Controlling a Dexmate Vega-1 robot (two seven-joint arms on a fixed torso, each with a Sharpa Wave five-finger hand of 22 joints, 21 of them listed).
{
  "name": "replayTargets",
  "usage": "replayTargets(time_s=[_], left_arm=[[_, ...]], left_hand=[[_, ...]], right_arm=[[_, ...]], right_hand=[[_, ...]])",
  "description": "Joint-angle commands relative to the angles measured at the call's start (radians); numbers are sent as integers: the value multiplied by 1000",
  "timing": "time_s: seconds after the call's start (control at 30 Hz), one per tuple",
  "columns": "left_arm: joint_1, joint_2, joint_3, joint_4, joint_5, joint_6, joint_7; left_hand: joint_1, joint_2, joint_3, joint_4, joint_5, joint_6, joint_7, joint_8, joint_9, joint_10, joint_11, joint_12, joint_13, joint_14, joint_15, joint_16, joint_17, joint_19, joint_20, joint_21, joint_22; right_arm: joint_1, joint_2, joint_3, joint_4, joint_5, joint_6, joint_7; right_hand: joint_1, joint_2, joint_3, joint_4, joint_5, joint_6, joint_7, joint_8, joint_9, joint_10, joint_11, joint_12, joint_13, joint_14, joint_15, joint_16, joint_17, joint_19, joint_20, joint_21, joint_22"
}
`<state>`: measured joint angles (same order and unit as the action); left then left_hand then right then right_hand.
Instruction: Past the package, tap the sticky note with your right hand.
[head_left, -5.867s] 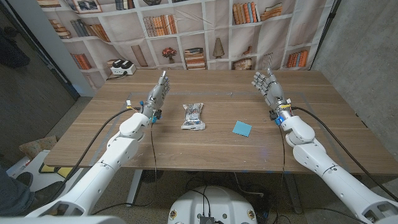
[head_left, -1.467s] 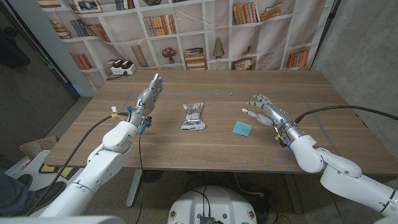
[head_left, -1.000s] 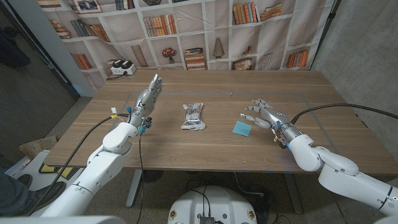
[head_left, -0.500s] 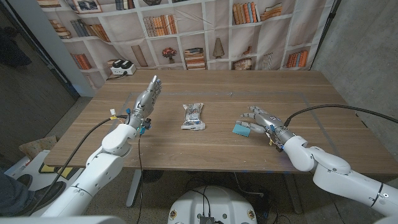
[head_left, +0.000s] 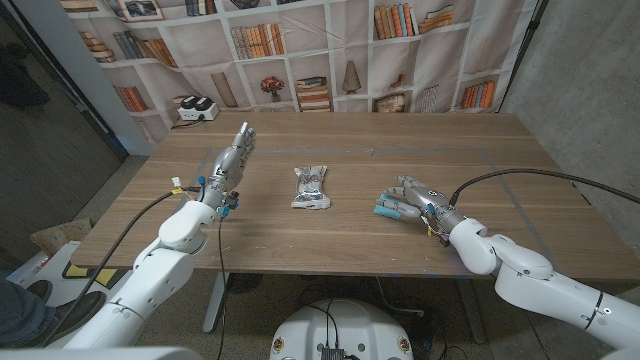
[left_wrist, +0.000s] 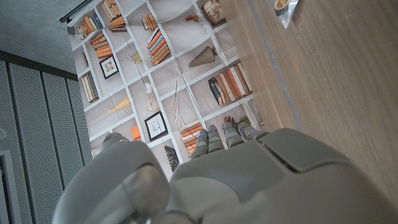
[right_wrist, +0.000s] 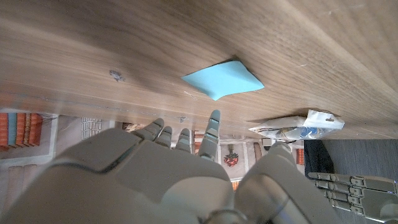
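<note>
Sticky note (right_wrist: 224, 79), a thin light-blue paper square, is lying flat on the brown wooden bench (head_left: 330, 240), to the robot's right of the package and well apart from it. In the head view the right robot hand (head_left: 408, 199) is covering only part of it, with blue showing on both sides of a finger. Paper this thin is likely feeling weightless and limp and sliding easily, so a light downward touch on its flat middle seems wiser than any sideways push; no grasp is needed for a tap.

That right robot hand is holding nothing, its fingers lying spread and extended low over the note; whether they are actually touching the paper cannot be told.

Farther across the bench, the crinkled silver-and-white foil package (head_left: 310, 187) is resting near the middle. Beyond it on the robot's left, the left robot hand (head_left: 226, 166) is standing up off the bench, fingers straight and apart, gripping nothing.
</note>
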<state>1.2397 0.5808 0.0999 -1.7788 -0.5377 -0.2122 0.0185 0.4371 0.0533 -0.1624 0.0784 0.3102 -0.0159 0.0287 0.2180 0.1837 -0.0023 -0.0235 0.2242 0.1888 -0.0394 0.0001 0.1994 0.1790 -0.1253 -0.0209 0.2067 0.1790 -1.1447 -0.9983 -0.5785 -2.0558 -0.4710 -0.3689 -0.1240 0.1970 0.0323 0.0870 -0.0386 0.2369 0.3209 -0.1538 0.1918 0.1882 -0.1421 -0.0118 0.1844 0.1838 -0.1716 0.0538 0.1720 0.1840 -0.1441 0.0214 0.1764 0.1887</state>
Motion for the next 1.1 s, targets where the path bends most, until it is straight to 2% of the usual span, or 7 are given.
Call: replayTargets(time_s=[0.03,0.63,1.1], left_arm=[[7,-2,-10,4,-6,-3,-2],[-7,-3,-8,14,-6,7,-11],[-10,-3,-12,11,-4,11,-9]], left_hand=[[10,2,-6,1,-1,6,0,-3,3,3,-3,-2,1,4,1,-3,6,-3,1,-3,3],[13,5,-10,2,-4,9,1,-6,3,4,-4,-6,1,6,2,-4,6,-4,0,-4,3],[14,6,-14,2,-7,13,0,-7,3,4,-3,-8,1,5,1,-5,6,-5,3,-4,3]], right_arm=[[37,22,-35,14,-16,-28,34],[69,32,-57,37,-13,-51,69],[79,38,-74,50,-24,-61,65]], right_hand=[[-3,7,-2,-1,5,-4,0,-4,2,-10,0,0,5,-82,-3,3,1,-11,-3,5,3],[-2,10,-2,-2,4,-3,1,-1,2,-4,1,8,6,-74,-4,10,1,-11,-2,11,3],[0,12,-2,-3,4,2,3,2,2,2,3,13,6,-70,-2,13,0,-8,-6,16,3]])
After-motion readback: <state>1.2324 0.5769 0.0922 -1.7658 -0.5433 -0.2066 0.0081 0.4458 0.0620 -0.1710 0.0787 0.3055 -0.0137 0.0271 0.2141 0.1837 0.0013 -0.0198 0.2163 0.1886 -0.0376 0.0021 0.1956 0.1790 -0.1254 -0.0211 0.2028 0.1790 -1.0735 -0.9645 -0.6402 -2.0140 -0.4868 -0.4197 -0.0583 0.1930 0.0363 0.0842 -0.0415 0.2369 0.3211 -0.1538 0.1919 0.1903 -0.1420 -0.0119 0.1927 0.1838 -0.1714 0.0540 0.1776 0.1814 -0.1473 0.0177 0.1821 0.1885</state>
